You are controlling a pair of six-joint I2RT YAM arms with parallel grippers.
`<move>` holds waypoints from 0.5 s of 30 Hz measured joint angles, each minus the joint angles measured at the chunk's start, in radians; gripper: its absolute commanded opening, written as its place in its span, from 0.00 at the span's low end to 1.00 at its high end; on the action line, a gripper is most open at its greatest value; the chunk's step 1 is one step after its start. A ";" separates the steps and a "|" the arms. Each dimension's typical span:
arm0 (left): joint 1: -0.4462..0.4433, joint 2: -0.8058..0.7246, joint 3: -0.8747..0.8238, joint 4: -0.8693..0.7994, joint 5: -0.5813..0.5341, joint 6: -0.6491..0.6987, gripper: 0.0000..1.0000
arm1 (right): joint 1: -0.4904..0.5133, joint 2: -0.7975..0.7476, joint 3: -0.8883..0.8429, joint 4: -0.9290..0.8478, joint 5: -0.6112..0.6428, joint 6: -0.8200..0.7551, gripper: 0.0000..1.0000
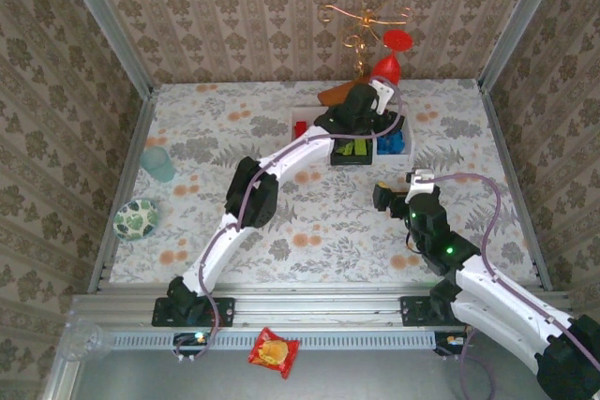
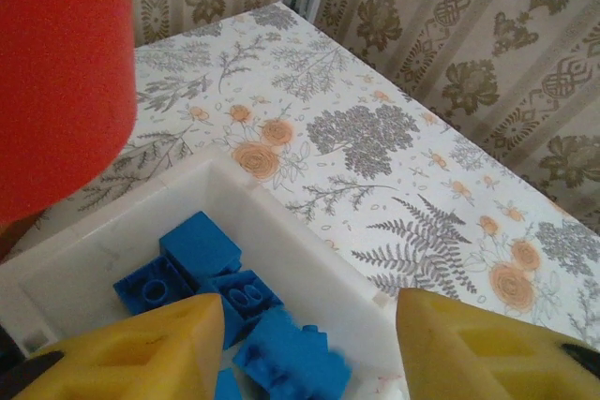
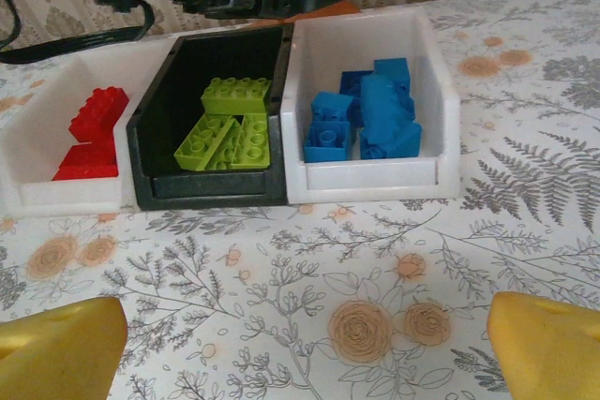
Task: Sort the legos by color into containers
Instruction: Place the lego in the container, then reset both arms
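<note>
Your left gripper (image 2: 309, 323) is hanging with its yellow fingers (image 2: 141, 348) spread wide over the white container (image 2: 281, 222). Blue legos (image 2: 202, 252) are lying inside it, between the fingers and just ahead. A blurred red shape (image 2: 56, 72) is looming up-left, and the floral table (image 2: 422, 166) is stretching ahead to the patterned wall (image 2: 450, 35).

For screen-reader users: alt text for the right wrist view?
Three bins in a row on a floral table: left white bin with red legos, black bin with lime green legos, right white bin with blue legos. Open right gripper below.
</note>
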 measured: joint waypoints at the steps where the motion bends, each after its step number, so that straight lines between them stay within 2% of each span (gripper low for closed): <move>1: 0.001 -0.009 -0.014 -0.001 0.008 -0.001 0.57 | 0.000 -0.005 0.000 -0.004 0.005 0.000 1.00; 6: 0.017 -0.172 -0.273 0.026 0.044 -0.002 0.63 | 0.000 -0.048 0.000 -0.037 0.051 0.000 1.00; 11: 0.064 -0.463 -0.693 0.158 0.067 -0.013 0.66 | 0.000 -0.151 -0.010 -0.057 0.118 -0.001 1.00; 15: 0.153 -0.689 -1.007 0.294 0.076 -0.041 0.68 | 0.000 -0.204 -0.021 -0.066 0.155 -0.005 1.00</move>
